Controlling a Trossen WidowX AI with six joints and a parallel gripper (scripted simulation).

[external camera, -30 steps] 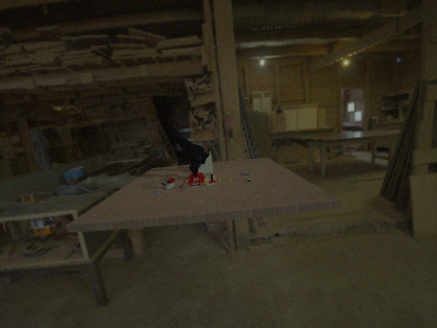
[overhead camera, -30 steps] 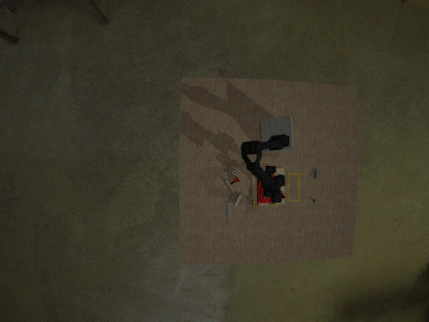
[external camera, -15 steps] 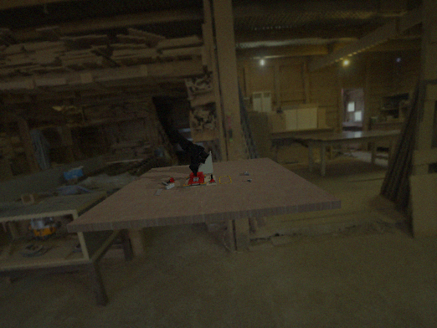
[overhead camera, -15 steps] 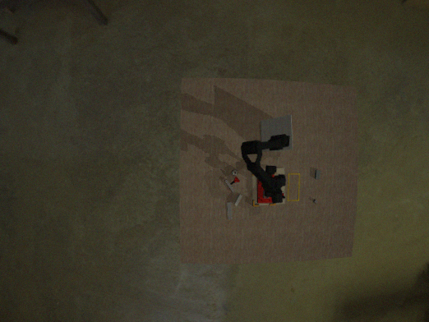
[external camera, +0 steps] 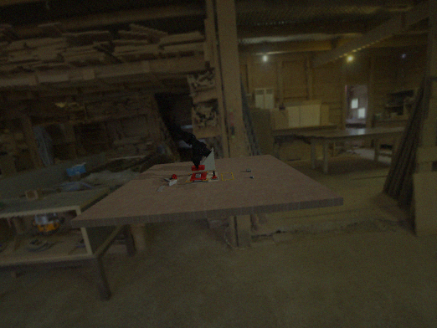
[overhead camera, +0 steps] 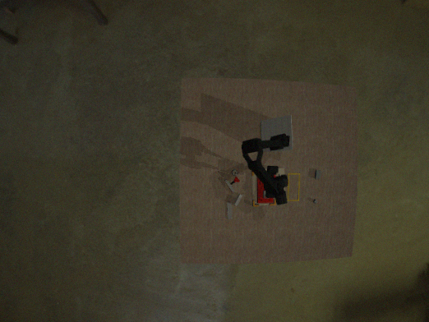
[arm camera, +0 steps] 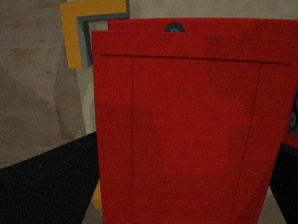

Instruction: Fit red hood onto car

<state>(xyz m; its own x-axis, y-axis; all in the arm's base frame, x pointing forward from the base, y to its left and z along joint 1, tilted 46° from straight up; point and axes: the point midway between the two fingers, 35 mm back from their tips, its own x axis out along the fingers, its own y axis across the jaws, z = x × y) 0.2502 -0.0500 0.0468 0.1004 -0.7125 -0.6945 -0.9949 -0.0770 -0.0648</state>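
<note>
The red hood (external camera: 197, 168) (arm camera: 195, 110) is between the fingers of my gripper (external camera: 197, 166) (arm camera: 184, 145), which is shut on it, one dark finger at each side. In the exterior view the hood shows above the red chassis (external camera: 193, 178) (overhead camera: 261, 199), with a gap between them. The chassis sits in the jig (overhead camera: 255, 204) (arm camera: 71, 37), which has yellow corners. The hood's roof fills the middle of the wrist view. A dark ring shows just beyond its far edge. The pegs and corner holes cannot be made out, and the arm hides part of the chassis from above.
A grey panel (overhead camera: 275, 126) stands behind the jig. A yellow outline (overhead camera: 299, 187) lies right of it. Loose grey pieces (overhead camera: 229, 211) and a small red piece (overhead camera: 237, 180) (external camera: 174, 176) lie to the left. Small grey parts (overhead camera: 317, 175) (external camera: 248, 171) lie farther right.
</note>
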